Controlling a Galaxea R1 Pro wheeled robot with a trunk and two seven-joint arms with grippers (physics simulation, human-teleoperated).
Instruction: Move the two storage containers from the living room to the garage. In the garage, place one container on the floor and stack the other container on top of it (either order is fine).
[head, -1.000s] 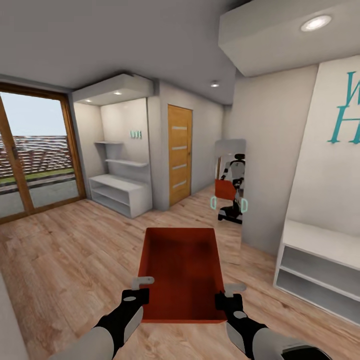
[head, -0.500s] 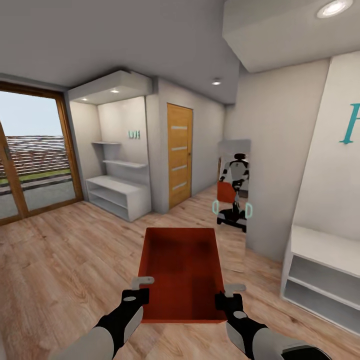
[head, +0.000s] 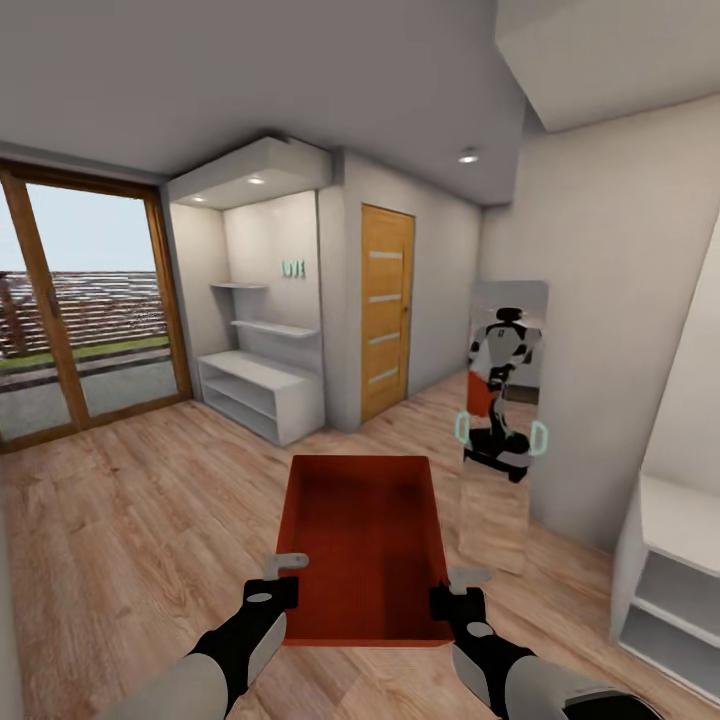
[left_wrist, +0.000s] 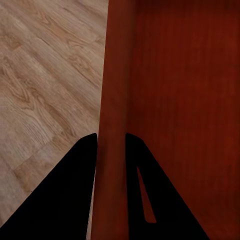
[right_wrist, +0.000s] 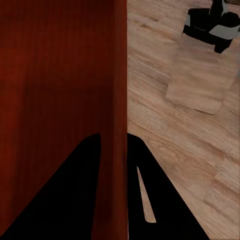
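I hold one red-orange storage container (head: 365, 540) out in front of me, level above the wood plank flooring. My left gripper (head: 285, 580) is shut on its left wall near the near corner, and my right gripper (head: 452, 590) is shut on its right wall. In the left wrist view the container wall (left_wrist: 114, 125) runs between the two dark fingers (left_wrist: 75, 190). The right wrist view shows the opposite wall (right_wrist: 114, 100) pinched the same way. The container is empty inside.
A wooden door (head: 386, 310) stands ahead down a hallway. White shelving (head: 262, 395) fills an alcove at left, beside a glass patio door (head: 80, 310). A tall mirror (head: 503, 410) leans on the right wall, reflecting me. A white bench shelf (head: 675, 570) sits at far right.
The whole view has shifted: the door, alcove and mirror slid rightward and the wall lettering left the picture, so the camera moved. The container and both grippers keep the same hold.
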